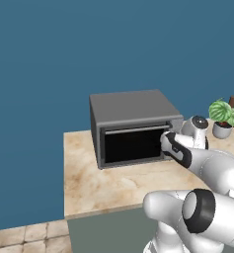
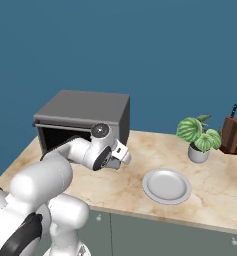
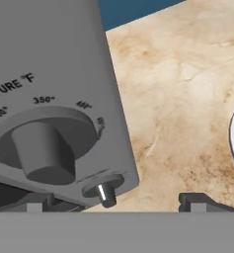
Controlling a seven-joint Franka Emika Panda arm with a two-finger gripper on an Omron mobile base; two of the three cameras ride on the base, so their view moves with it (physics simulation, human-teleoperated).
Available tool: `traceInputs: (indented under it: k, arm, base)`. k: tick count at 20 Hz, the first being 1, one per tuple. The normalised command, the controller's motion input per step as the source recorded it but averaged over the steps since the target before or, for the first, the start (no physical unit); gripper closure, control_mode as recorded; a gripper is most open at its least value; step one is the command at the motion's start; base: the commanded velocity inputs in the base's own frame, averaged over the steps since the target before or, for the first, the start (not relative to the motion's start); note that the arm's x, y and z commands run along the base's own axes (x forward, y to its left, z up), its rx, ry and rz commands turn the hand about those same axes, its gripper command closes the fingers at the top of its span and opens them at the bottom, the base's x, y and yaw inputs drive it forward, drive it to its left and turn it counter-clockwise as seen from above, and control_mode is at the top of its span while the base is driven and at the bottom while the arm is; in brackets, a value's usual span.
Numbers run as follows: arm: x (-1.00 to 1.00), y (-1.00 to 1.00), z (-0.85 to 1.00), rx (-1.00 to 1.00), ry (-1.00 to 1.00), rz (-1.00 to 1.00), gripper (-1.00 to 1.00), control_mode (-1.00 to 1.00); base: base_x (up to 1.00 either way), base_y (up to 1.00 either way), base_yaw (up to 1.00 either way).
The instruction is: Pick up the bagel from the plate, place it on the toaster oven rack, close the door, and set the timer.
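While the hand sits close against the toaster oven [image 1: 131, 126] control panel, I see a temperature knob [image 3: 42, 148] large before the gripper [image 3: 116, 201], whose jaws stand wide apart, holding nothing. The door [image 1: 133, 146] looks shut. The white plate [image 2: 166, 185] lies bare on the counter [image 2: 140, 175]; I cannot see the bagel.

The toaster oven [image 2: 85, 117] sits at the back left of the counter [image 2: 140, 172], its door [image 1: 133, 146] facing me. The plate [image 2: 166, 186] lies right of it nearer the front edge, the potted plant [image 2: 197, 137] and knife block [image 2: 232, 131] behind. My gripper [image 3: 113, 200] is up against the oven's right-hand panel, just below a knob [image 3: 42, 148], though whether it touches I can't tell.
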Motion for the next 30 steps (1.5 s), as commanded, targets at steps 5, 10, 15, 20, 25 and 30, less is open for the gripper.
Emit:
traceInputs:
  k: [5, 10, 15, 20, 25, 30]
  arm:
    - [0.00, 0.00, 0.00, 0.01, 0.00, 0.00, -1.00, -1.00]
    - [0.00, 0.00, 0.00, 0.00, 0.00, 0.02, -1.00, -1.00]
    - [-0.04, 0.00, 0.00, 0.00, 0.02, 0.09, -1.00, -1.00]
    - [0.00, 0.00, 0.00, 0.00, 0.04, 0.15, -1.00, -1.00]
    - [0.10, 0.00, -0.01, 0.00, 0.06, 0.12, -1.00, -1.00]
    - [0.15, 0.00, -0.08, 0.00, 0.04, 0.06, -1.00, -1.00]
  base:
    - [0.00, 0.00, 0.00]
    - [0.00, 0.00, 0.00]
    - [0.00, 0.00, 0.00]
    - [0.00, 0.00, 0.00]
    - [0.00, 0.00, 0.00]
    - [0.00, 0.00, 0.00]
